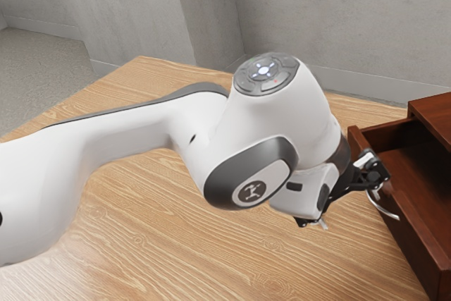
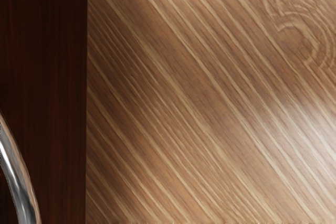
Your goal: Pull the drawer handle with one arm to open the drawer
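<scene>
A dark red-brown wooden drawer (image 1: 394,174) stands pulled out of its cabinet (image 1: 433,121) at the exterior view's right, its hollow inside showing. A curved silver handle (image 1: 384,206) runs along the drawer front. My black gripper (image 1: 375,174) is right at the handle's upper end, touching or nearly touching the drawer front. In the wrist view the dark drawer front (image 2: 42,77) stands upright beside the table, and a piece of the shiny handle (image 2: 16,182) curves close under my hand.
The light wooden table (image 1: 176,244) stretches wide below and behind my arm. Grey walls and a grey floor lie beyond the table's far edge. My white forearm (image 1: 106,146) crosses above the table from the exterior view's left.
</scene>
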Robot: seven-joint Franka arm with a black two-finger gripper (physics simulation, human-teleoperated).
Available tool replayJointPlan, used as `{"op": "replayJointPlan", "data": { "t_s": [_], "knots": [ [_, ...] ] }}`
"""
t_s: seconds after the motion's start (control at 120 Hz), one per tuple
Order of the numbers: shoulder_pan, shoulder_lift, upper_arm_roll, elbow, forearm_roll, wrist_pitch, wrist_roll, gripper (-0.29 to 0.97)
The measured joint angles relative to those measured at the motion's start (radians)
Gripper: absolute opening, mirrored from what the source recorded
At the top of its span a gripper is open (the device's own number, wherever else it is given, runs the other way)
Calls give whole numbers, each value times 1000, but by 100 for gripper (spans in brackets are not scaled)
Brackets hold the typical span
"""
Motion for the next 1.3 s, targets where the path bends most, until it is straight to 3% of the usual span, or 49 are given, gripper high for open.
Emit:
{"op": "replayJointPlan", "data": {
  "t_s": [0.8,1.3],
  "knots": [
    [-8,-162,27,-189,9,33,15,66],
    [-11,-217,28,-197,9,40,17,67]
  ]
}}
